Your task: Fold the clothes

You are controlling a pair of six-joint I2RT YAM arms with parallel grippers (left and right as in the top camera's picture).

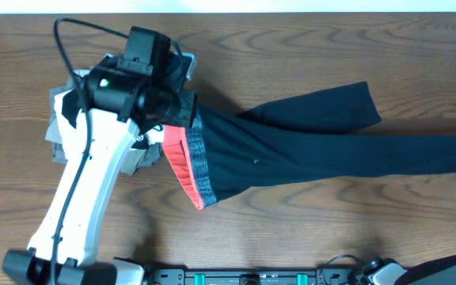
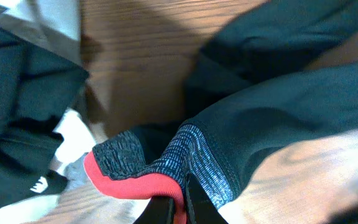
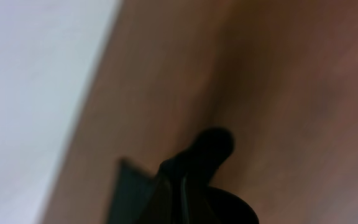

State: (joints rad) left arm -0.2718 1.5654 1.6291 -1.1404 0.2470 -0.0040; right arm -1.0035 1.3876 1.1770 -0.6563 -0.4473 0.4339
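The wooden table (image 1: pixel 291 47) is carrying one pair of black leggings (image 1: pixel 307 150), which is lying spread from the middle out to the right, one leg (image 1: pixel 331 111) angling up and ending on the wood, the other leg (image 1: pixel 418 154) running off the right edge. The left arm (image 1: pixel 85 190) is reaching over a single heap of white, grey and black garments (image 1: pixel 60 127); how many are in it I cannot tell. The grey and coral waistband (image 1: pixel 188 166) is facing that arm, and the left end effector (image 2: pixel 180 208) is clenching its red edge. The right end effector (image 3: pixel 182 186) is sitting clamped on the end of the leg that runs off the right edge. The fabric is looking light, limp and stretchy, likely to sag and slide, so the firmer waistband and the leg hems seem the best places to grasp.
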